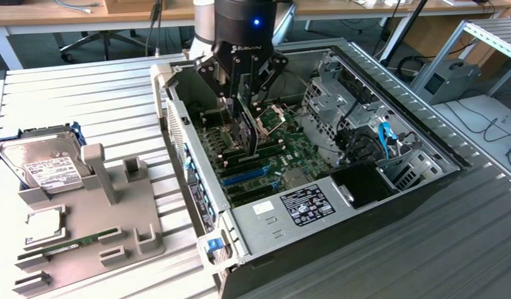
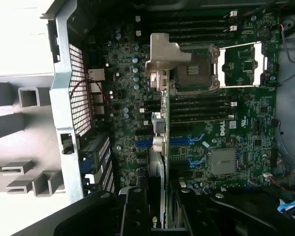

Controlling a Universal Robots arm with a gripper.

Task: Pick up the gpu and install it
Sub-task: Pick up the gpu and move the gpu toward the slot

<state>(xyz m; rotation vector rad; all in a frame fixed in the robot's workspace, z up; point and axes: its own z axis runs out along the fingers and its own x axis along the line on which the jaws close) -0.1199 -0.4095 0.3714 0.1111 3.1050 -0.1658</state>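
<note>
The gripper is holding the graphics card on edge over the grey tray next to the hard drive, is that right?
No. The exterior view shows the gripper holding the graphics card on edge over the motherboard in the open computer case, not over the grey tray next to the hard drive.

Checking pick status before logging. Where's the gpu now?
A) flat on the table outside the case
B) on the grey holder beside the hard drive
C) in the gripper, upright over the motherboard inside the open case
C: the gripper clamps the gpu upright above the motherboard.
</note>
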